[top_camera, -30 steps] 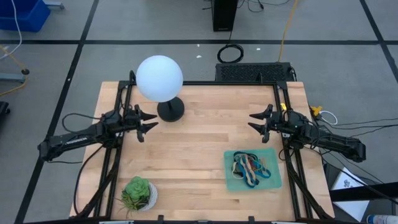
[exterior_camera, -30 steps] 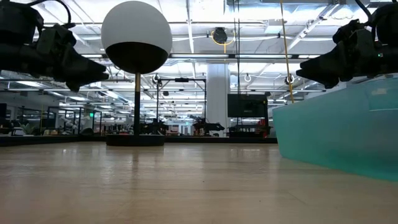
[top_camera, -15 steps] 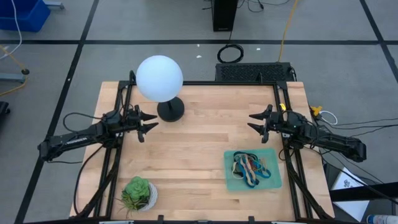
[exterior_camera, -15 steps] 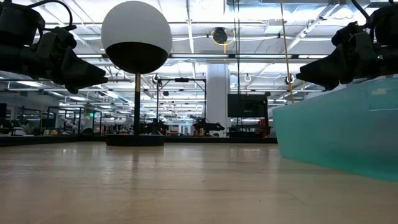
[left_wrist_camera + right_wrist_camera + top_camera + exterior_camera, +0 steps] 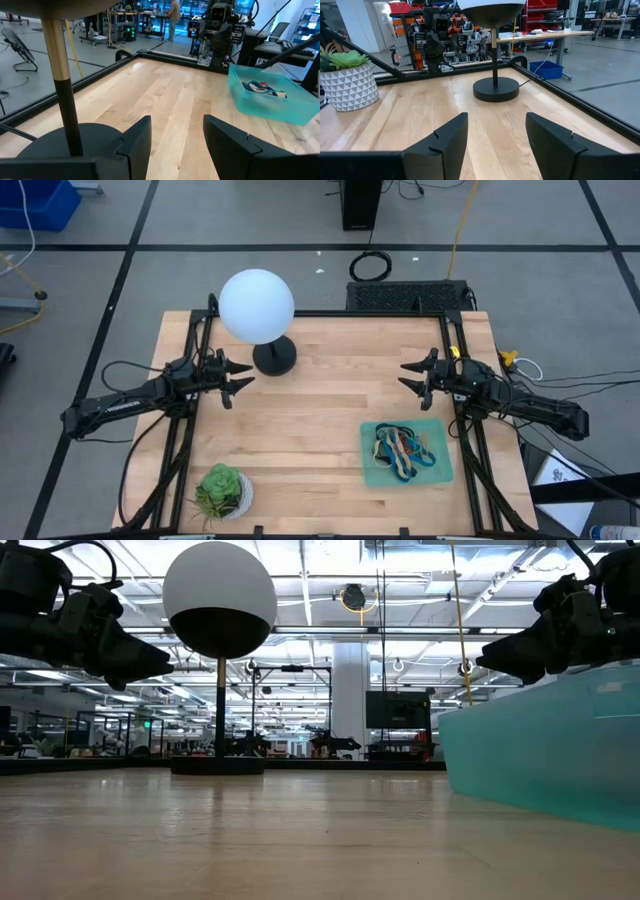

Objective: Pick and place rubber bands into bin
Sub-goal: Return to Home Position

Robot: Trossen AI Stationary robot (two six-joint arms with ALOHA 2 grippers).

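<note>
The bin (image 5: 364,456) sits near the front right of the table (image 5: 320,410), long side running left to right, with the rubber bands (image 5: 402,448) heaped inside. Just beyond it hangs the right hand (image 5: 404,375), fingers apart and empty, making this the nearer arm. The left hand (image 5: 246,374), likewise spread and empty, waits well apart beside the lamp (image 5: 257,305).

You'll find one small change: the left gripper (image 5: 150,656) has dipped a shade over the tabletop's (image 5: 300,835) left side.
</note>
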